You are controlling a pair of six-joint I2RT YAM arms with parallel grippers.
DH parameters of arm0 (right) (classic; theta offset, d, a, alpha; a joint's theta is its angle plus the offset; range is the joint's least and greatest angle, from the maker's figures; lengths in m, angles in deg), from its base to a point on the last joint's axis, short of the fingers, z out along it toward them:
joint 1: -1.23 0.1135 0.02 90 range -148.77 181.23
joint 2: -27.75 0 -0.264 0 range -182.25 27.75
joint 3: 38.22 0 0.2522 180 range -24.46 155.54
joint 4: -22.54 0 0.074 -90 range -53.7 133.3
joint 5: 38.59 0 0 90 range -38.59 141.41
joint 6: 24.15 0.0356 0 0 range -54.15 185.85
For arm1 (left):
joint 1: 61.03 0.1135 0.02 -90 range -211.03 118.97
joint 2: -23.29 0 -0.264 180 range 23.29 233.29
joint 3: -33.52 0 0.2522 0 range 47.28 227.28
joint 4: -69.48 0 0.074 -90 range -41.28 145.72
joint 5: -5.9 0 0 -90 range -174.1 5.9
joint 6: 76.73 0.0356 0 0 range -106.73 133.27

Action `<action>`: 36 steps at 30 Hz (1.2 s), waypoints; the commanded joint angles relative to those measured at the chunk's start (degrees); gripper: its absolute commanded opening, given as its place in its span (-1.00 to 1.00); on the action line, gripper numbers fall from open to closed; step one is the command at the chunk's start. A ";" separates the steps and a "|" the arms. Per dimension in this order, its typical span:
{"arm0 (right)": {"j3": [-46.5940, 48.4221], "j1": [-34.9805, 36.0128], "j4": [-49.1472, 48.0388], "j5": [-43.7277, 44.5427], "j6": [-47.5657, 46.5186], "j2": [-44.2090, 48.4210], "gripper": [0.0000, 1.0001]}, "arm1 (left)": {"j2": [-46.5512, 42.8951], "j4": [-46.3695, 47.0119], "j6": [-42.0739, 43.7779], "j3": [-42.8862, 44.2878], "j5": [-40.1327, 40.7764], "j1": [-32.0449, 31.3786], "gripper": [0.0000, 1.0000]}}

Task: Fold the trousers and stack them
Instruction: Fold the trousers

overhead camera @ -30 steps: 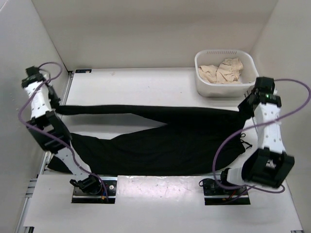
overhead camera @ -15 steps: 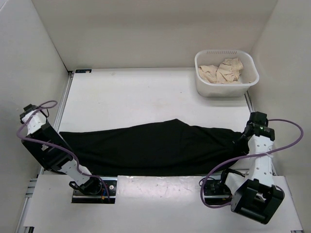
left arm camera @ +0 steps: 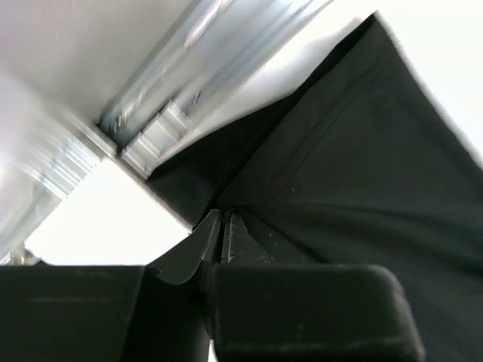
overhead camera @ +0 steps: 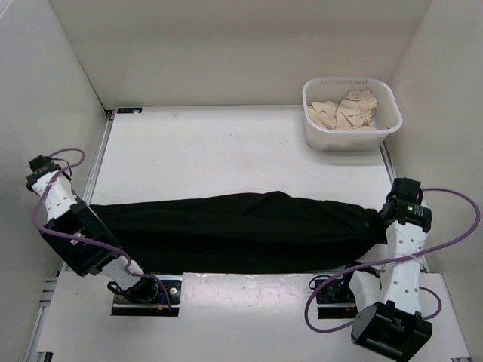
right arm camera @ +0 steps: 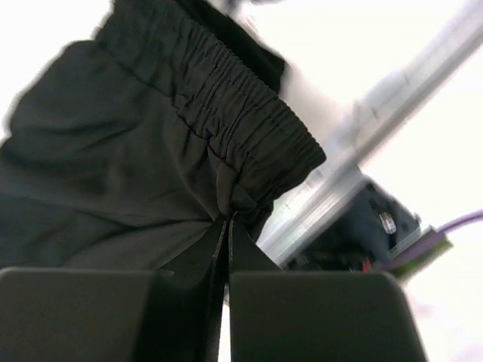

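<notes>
The plain black soft-fabric trousers (overhead camera: 241, 230) lie across the lower part of the frame on the white desk (overhead camera: 226, 151), long axis left to right, each end gripped: left claw (left arm camera: 224, 226) closed tight on the leg end at frame left, right claw (right arm camera: 226, 219) closed tight on the elasticated waistband at frame right.

Left arm (overhead camera: 66, 213): white links dotted with small dark holes, black joint housings.
Right arm (overhead camera: 404, 260): same white-and-black build.
Left cable (overhead camera: 35, 213): purple, looped.
Right cable (overhead camera: 478, 213): purple, looped.
Left gripper (left arm camera: 224, 226): black fingers, black body.
Right gripper (right arm camera: 226, 226): black, matching.
</notes>
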 commanded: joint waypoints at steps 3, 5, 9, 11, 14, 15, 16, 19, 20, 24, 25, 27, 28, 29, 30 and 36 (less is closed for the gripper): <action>-0.38 -0.44 5.12 9.05 4.18 2.43 -1.00 | -3.12 4.66 0.21 -9.77 7.31 3.26 -0.72; 0.24 -0.44 6.27 11.10 5.33 3.04 -1.00 | -3.12 5.19 0.21 -11.71 7.31 3.79 -0.72; -0.90 -0.44 5.74 10.75 6.65 3.57 -0.80 | -2.60 5.20 0.21 -12.94 7.84 3.79 -0.72; -1.43 -0.44 5.74 10.75 6.65 2.88 -0.51 | -1.99 5.20 0.21 -12.95 8.72 3.79 -0.72; -0.82 -0.44 6.80 13.99 9.97 3.48 0.31 | -1.46 5.81 0.21 -12.95 10.39 3.79 -0.63; 0.06 -0.44 7.67 15.57 10.95 4.27 0.51 | -1.45 5.81 0.21 -12.95 10.91 3.79 -0.46; 0.59 -0.44 8.29 17.07 11.83 5.06 0.62 | -1.45 5.81 0.21 -12.95 10.92 3.79 0.10; 3.65 -0.44 5.50 17.71 10.88 8.92 0.65 | -1.45 4.50 0.21 -10.59 10.22 3.79 0.41; 4.54 -0.44 3.48 15.43 9.22 8.94 0.59 | -1.98 3.71 0.21 -9.27 9.26 3.01 0.43; 6.31 1.74 -2.43 4.53 4.28 5.79 0.24 | -5.92 1.51 0.21 -3.29 2.93 -3.47 0.43; 6.31 2.36 -2.43 3.73 4.80 2.55 0.17 | -6.46 1.50 0.21 -3.28 1.96 -5.07 0.43; 2.47 5.26 -2.95 0.93 6.99 -0.37 -0.08 | -6.46 0.89 0.21 -6.08 2.21 -8.32 0.41; 0.70 6.66 -4.00 -0.39 7.87 -2.29 -0.15 | -6.46 0.89 0.21 -8.09 3.35 -10.95 0.41; -1.23 9.81 -6.62 -1.63 8.75 -3.01 -0.23 | -5.94 0.89 0.21 -12.55 5.27 -11.67 0.38; -4.47 11.49 -7.87 -1.64 11.37 -4.58 -0.38 | -4.46 1.93 0.21 -14.69 5.29 -11.67 0.38; -8.81 17.57 -16.03 0.65 14.21 -16.86 -0.63 | 1.61 11.07 0.21 -22.62 6.43 -14.48 0.19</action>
